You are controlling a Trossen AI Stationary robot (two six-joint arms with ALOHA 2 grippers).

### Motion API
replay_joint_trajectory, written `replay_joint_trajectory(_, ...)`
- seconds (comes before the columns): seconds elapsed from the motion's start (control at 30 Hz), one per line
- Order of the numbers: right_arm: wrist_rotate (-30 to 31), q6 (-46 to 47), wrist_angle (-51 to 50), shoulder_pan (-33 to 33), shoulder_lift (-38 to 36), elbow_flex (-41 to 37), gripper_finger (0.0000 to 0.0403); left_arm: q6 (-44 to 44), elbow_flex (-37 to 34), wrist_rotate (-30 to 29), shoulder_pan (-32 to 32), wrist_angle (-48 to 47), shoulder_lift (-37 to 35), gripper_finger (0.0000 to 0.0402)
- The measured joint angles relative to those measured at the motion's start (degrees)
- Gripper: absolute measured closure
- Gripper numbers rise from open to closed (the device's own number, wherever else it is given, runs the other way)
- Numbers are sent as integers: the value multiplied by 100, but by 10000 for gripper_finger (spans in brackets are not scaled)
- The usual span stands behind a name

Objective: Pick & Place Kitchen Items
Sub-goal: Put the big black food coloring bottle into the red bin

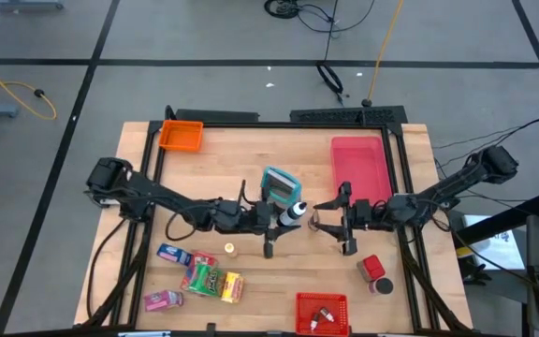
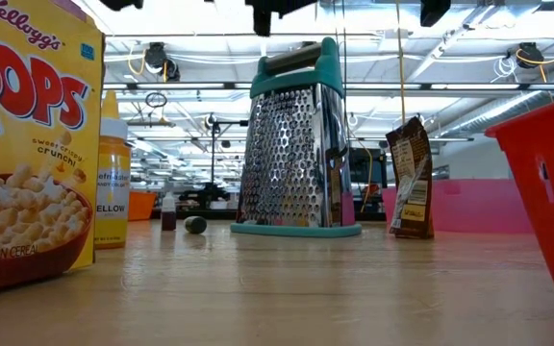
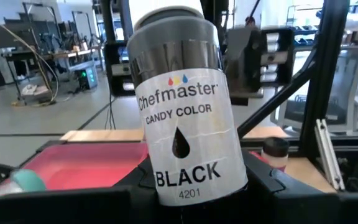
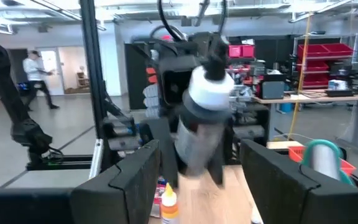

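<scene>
Orange bin (image 1: pixel 181 137): sitting at the table's far left corner, in the high view.
Snack packets (image 1: pixel 199 279): lying in a loose cluster on the near left of the wooden table (image 1: pixel 251 159); a blue one, a green one, a yellow one and a pink one are showing, well apart from both grippers.
Cereal box (image 2: pixel 29 144): standing upright at the left edge of the low view, with a yellow squeeze bottle (image 2: pixel 112 171) just beside it.
Left gripper (image 1: pixel 279 217): reaching toward the table's middle, its fingers closing narrowly around the bottle (image 1: pixel 294 212); in the left wrist view the bottle (image 3: pixel 182 118) is filling the frame, its white label reading "Chefmaster Candy Color Black".
Bottle: being held off the table between the two grippers, near the grater; it has a white body and a white cap.
Grater (image 1: pixel 279 183): standing on the table's middle just behind the held bottle; in the low view it is showing as a tall metal grater (image 2: pixel 293 144) with a teal handle and base.
Right gripper (image 1: pixel 326 223): facing the bottle from the other side, its fingers standing wide apart and gripping nothing; in the right wrist view the bottle (image 4: pixel 204 118) is showing between them, farther off.
Pink tray (image 1: pixel 361 168): lying flat on the far right of the table.
Red canister (image 1: pixel 374 272): standing on the near right, dark lid up.
Red bin (image 1: pixel 323 312): sitting at the near edge, holding small bottles.
</scene>
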Motion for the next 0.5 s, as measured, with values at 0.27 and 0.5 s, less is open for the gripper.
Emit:
replay_joint_trajectory(0.27,-245,17,771,-277,496,0,188,-100,0,352,138,291,234,283)
replay_joint_trajectory(0.5,-694,173,1647,-645,928,0,188,-79,0,372,142,271,227,283)
